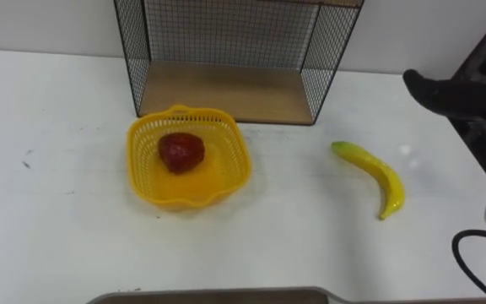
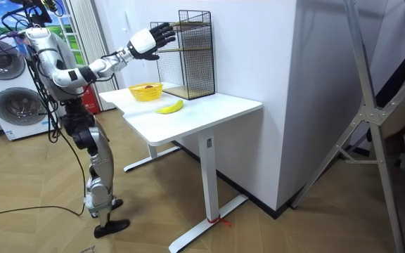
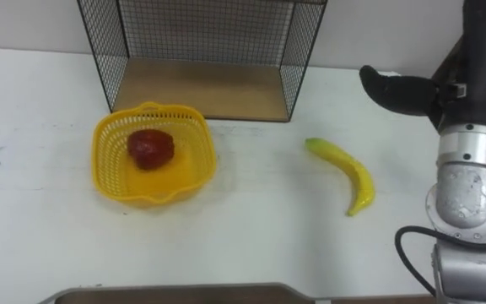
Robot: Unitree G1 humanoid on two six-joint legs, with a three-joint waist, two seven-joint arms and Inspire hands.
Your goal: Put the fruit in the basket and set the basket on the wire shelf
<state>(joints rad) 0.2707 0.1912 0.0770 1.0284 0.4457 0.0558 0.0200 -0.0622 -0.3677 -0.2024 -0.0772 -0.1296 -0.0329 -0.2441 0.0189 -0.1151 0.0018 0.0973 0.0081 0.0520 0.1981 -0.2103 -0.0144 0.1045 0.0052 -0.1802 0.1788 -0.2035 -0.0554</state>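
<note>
White surface runs out before the standing robot. Nearest lies the banana, below and left of the raised right hand, not yet in the basket. Farther to the hand's left sits the yellow basket with a red fruit inside. The hand hovers with fingers stretched out, holding nothing. Beyond stands the wire shelf. Fetching the banana seems the step in hand: lower the hand and curl it round the banana's middle.
</note>
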